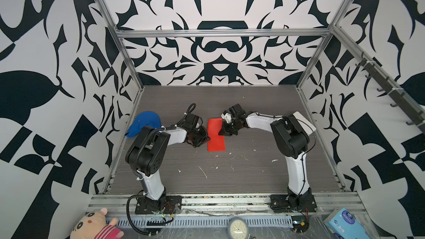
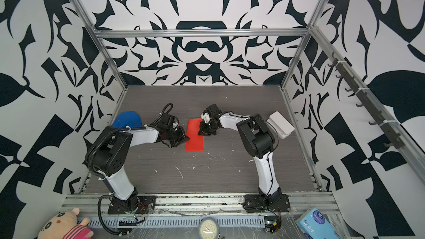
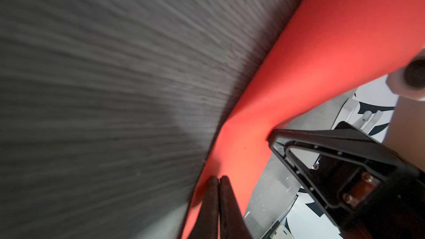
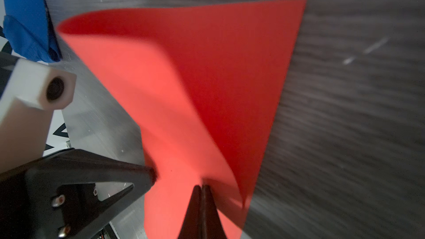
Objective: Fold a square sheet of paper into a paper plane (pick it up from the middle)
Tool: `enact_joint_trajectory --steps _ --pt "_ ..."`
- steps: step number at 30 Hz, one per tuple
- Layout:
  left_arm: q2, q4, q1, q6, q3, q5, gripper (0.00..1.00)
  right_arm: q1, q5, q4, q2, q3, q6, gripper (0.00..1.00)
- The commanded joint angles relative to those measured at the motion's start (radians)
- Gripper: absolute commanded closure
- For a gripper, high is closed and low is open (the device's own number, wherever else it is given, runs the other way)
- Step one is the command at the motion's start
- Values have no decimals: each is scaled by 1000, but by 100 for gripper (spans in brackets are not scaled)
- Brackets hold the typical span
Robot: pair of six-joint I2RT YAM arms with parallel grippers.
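The square sheet of paper (image 1: 216, 144) is bright red and sits mid-table in both top views, bent up into a narrow trough between the two grippers. My left gripper (image 1: 207, 138) pinches the middle of its left edge. In the left wrist view the gripper (image 3: 218, 178) has its jaws pressed together on the paper (image 3: 322, 42). My right gripper (image 1: 222, 132) pinches the middle of the opposite edge. The right wrist view shows that gripper (image 4: 202, 186) shut on the paper (image 4: 207, 77), which curls over above it. No paper plane is in view.
A blue cap (image 1: 145, 123) lies at the table's left edge behind the left arm. A white box (image 1: 307, 123) sits at the right edge behind the right arm. White flecks dot the table front. A plush toy (image 1: 92, 225), clock (image 1: 238, 227) and tissue pack (image 1: 345, 221) lie beyond the front rail.
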State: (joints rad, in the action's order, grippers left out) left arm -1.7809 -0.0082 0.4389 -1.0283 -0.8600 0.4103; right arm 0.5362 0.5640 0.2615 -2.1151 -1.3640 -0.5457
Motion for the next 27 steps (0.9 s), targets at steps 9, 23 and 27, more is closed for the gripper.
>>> enact_joint_trajectory --steps 9,23,27 --pt "-34 -144 4 51 -4 -45 93 9 -77 46 39 -21 79 100" --pt "-59 -161 4 63 -1 -54 94 124 -208 68 18 -176 142 100" --pt "-66 -160 3 63 1 -54 94 129 -228 70 15 -210 146 100"
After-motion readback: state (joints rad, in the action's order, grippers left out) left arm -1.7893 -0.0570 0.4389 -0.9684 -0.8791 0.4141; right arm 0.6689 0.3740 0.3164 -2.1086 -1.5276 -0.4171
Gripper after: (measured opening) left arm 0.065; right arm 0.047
